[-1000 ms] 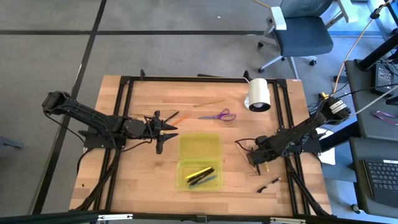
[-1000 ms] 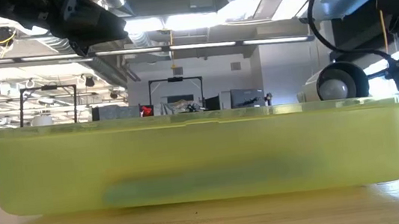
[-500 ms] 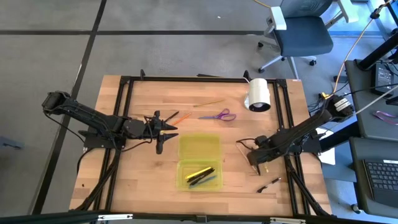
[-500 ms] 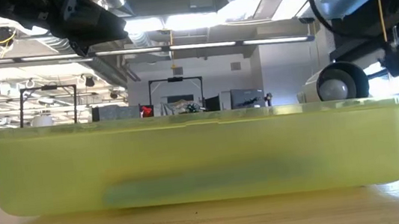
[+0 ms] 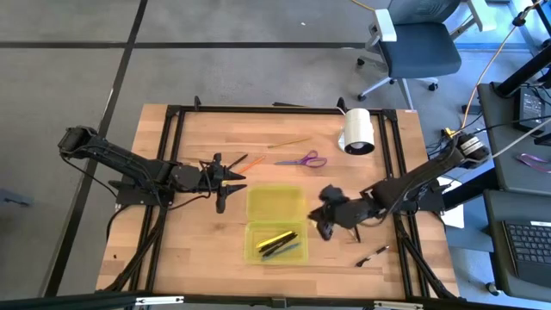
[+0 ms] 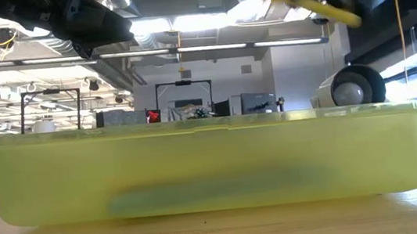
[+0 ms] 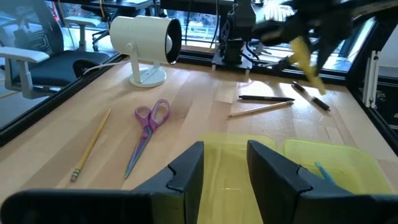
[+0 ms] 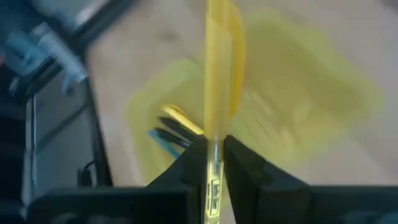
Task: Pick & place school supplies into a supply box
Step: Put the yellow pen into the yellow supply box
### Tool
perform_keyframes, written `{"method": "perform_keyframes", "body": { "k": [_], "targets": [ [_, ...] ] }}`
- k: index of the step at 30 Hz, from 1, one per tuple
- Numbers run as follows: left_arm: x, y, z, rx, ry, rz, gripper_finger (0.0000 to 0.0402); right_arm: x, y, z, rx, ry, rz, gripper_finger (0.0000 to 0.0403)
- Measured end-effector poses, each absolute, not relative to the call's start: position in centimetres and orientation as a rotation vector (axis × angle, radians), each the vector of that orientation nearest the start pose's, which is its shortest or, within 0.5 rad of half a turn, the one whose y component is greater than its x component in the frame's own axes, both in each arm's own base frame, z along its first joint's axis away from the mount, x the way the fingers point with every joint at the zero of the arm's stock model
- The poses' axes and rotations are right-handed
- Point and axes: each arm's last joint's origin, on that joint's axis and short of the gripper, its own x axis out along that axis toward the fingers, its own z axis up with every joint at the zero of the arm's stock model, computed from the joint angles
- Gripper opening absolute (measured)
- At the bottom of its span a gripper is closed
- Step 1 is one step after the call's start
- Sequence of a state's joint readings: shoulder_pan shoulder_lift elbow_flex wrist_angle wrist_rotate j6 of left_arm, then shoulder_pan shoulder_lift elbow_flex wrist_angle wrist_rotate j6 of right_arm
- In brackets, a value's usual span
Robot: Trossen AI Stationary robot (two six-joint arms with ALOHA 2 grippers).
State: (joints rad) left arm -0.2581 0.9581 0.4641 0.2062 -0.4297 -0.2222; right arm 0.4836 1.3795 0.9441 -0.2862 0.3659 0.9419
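Held pen: a slim yellow pen [image 8: 217, 74] is clamped between the fingers of the right gripper [image 8: 211, 163]; it is seen stretching forward from the fingertips, and in the low view it is shown tilted, high above the box.
Right gripper: it is placed just beside the right edge of the supply box [image 5: 275, 207], above the table [image 5: 198, 258]; its jaws are closed on the yellow pen.
Left gripper [image 5: 225, 182]: it is parked just left of the box, near its far half; the fingers [image 7: 186, 171] are held a little apart and nothing is gripped between them.
Supply box: a flat, translucent yellow-green case is laid open in two halves at the table's middle; the far half is seen bare, while yellow, black and blue pens [image 5: 277, 243] are gathered in the near half.
Scissors [image 5: 303, 159]: purple handles, laid flat beyond the box and apart from it.
Loose pencils: a wood-coloured one [image 5: 288, 143] and an orange one [image 5: 250, 162] are left on the far side of the box.
Black pen [image 5: 373, 254]: it is left near the front right of the table, well apart from the box.
White lamp [image 5: 358, 131]: it is set at the far right edge.
Open room: bare wood is left along the front left and far left of the table.
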Motion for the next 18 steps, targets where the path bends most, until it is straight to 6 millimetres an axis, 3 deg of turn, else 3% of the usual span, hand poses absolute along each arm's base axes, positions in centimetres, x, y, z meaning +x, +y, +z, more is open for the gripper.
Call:
{"method": "perform_keyframes", "body": {
  "k": [5, 9, 18],
  "targets": [
    [19.9, -4.0, 22.9, -0.123, 0.252, 0.199, 0.0116, 30.0, 14.0, 27.3, 0.270, 0.614, -0.067, 0.0048],
    [19.9, -4.0, 22.9, -0.122, 0.254, 0.199, 0.0116, 33.2, 14.7, 27.6, 0.106, 0.688, 0.015, 0.0048],
    [19.8, -4.0, 22.6, -0.110, 0.287, 0.201, 0.0116, 38.9, 15.2, 23.7, -0.151, 0.893, 0.179, 0.0048]
  ]
}}
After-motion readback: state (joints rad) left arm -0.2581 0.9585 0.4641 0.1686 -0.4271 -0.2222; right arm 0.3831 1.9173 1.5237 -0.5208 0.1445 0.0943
